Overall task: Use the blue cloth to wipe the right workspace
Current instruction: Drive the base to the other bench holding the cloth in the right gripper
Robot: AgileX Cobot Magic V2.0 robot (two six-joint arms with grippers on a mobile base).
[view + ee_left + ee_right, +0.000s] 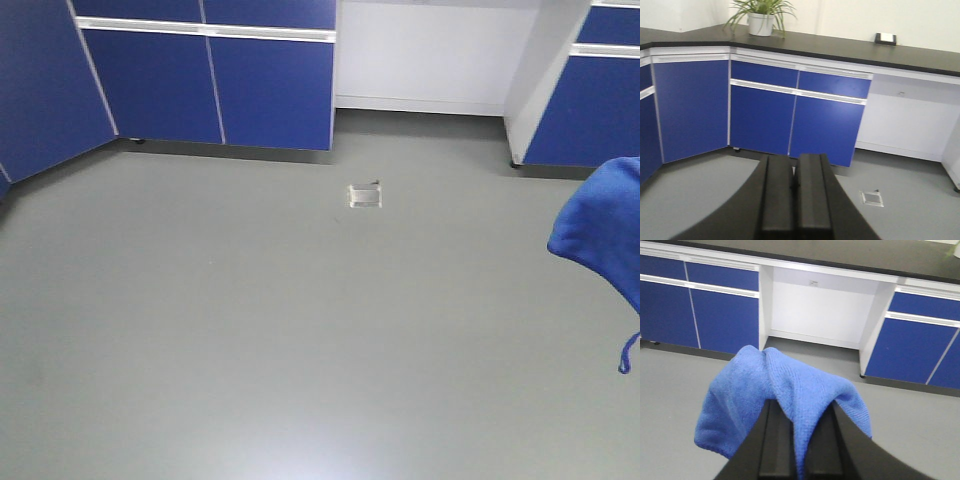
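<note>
My right gripper (799, 412) is shut on the blue cloth (785, 390), which drapes over both fingertips and hangs in the air above the grey floor. In the front view the blue cloth (600, 225) shows at the right edge, its thin loop string (628, 352) dangling below; the gripper itself is out of that view. My left gripper (794, 162) is shut with nothing in it, also over the floor. The right workspace (840, 46), a matte black benchtop with a small white-faced socket box (885, 38), runs along the far wall, well away from both grippers. The benchtop (840, 254) also crosses the top of the right wrist view.
Blue cabinets (210, 85) with white trim stand under the benchtop, with a white knee-space alcove (817, 312) between them. A potted plant (761, 20) sits on the benchtop's left corner. A small metal floor plate (364, 196) lies in the grey floor (250, 330).
</note>
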